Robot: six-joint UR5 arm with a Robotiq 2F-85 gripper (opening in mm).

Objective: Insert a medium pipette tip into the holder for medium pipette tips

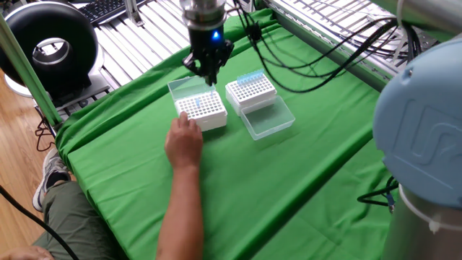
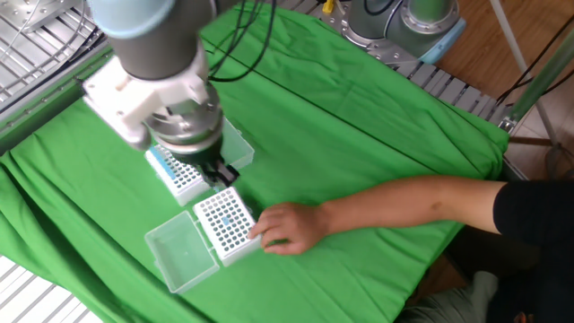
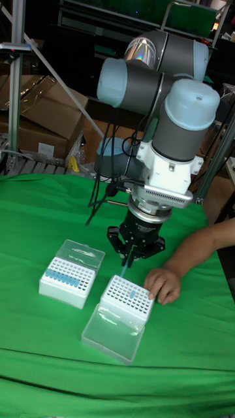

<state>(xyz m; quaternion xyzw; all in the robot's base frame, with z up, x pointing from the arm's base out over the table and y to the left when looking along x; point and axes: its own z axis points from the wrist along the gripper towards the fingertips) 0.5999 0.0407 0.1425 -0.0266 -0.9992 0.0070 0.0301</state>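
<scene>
My gripper (image 3: 126,256) hangs a short way above a white pipette tip holder (image 3: 125,299) and is shut on a thin blue medium pipette tip (image 3: 124,264) that points down. One blue tip (image 3: 132,294) stands in that holder. A person's hand (image 3: 162,282) steadies the holder's right side. A second white holder (image 3: 66,281) with a row of blue tips stands to the left. In the fixed views my gripper (image 1: 210,71) (image 2: 221,173) is above and beside the hand-held holder (image 1: 202,110) (image 2: 226,224), between it and the second holder (image 1: 250,89) (image 2: 174,175).
A clear lid (image 3: 112,334) lies open in front of the hand-held holder, and the second holder's lid (image 3: 80,251) is open behind it. The person's forearm (image 2: 404,202) reaches across the green cloth (image 2: 359,117). Black cables (image 1: 310,68) trail from the arm.
</scene>
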